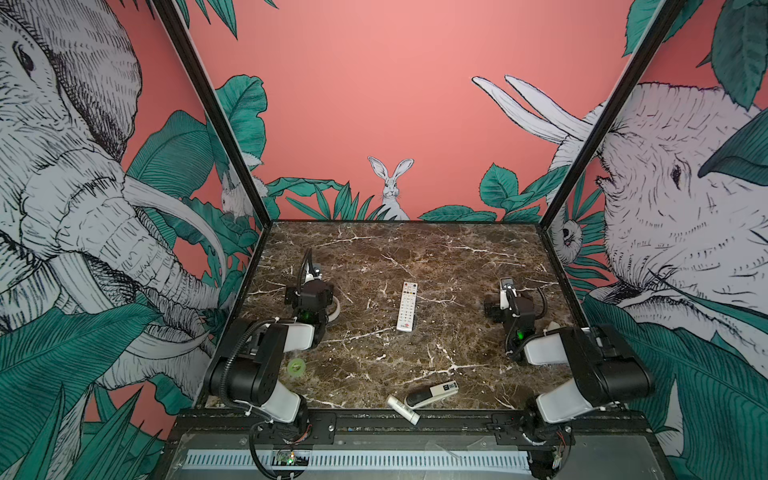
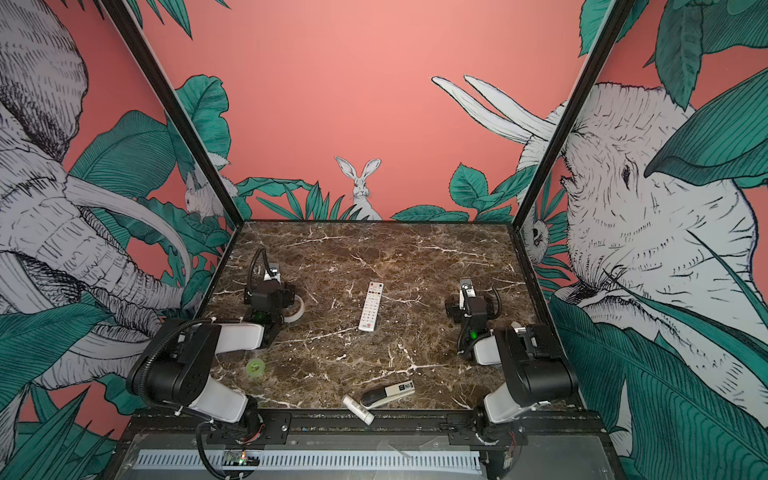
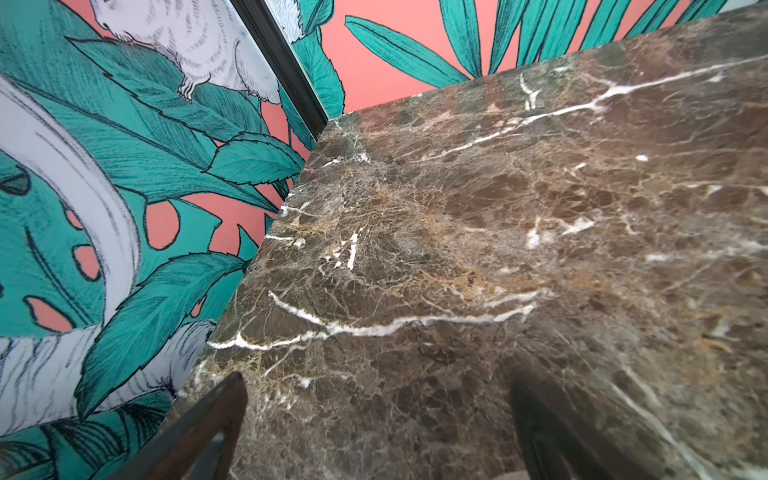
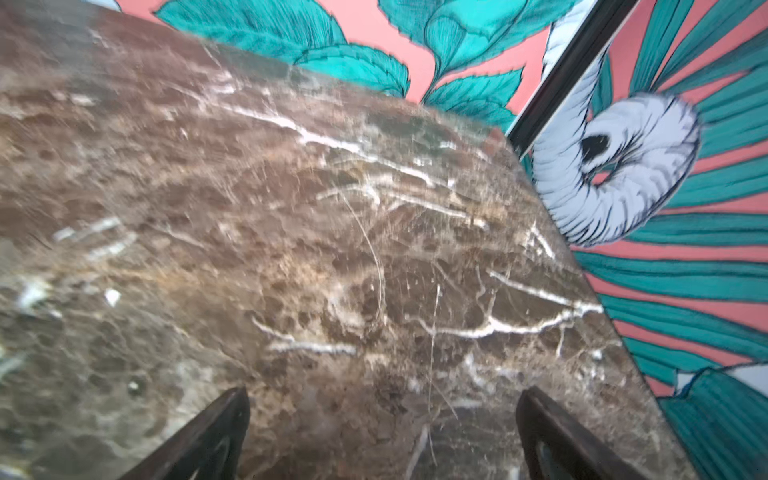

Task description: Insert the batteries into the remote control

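Jaws stand spread wide on my left gripper (image 3: pixel 376 386) and my right gripper (image 4: pixel 382 395), pinching nothing, each over the marble table (image 3: pixel 457 249). Between my arms, well apart from both, the remote control (image 1: pixel 407 306) lies buttons up mid-table. Near the front edge a white tube (image 1: pixel 402 409) lies just beside a black-and-white device (image 1: pixel 432 392).
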Robot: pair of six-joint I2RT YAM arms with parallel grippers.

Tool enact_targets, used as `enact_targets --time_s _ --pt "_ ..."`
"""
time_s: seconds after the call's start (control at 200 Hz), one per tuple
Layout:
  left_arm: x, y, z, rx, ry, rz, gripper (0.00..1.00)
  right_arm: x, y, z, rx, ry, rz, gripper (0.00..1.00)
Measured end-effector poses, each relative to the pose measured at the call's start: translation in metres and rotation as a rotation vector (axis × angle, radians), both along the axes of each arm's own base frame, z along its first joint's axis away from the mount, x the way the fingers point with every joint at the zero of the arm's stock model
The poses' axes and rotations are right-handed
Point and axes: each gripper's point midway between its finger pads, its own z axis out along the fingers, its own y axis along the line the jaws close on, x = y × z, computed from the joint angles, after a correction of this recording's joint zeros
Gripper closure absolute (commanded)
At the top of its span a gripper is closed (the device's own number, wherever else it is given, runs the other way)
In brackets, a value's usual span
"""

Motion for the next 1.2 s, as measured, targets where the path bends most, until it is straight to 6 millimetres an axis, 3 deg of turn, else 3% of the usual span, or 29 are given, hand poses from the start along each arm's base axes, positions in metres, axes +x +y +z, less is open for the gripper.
enact_targets --time_s 0.405,0.815,1.2 --pt "0.005 -0.005 -0.01 -0.113 -0.016 -0.173 0.02 0.022 -0.01 0.022 0.077 -0.059 -0.035 0.01" --pt "0.007 -0.014 -0.012 -0.152 -0.021 -0.225 0.0 0.018 -0.016 0.019 0.086 -0.055 -0.068 0.01" --pt "0.007 -0.014 -0.013 -0.155 -0.017 -0.23 0.0 0.02 -0.006 0.019 0.101 -0.051 -0.011 0.01"
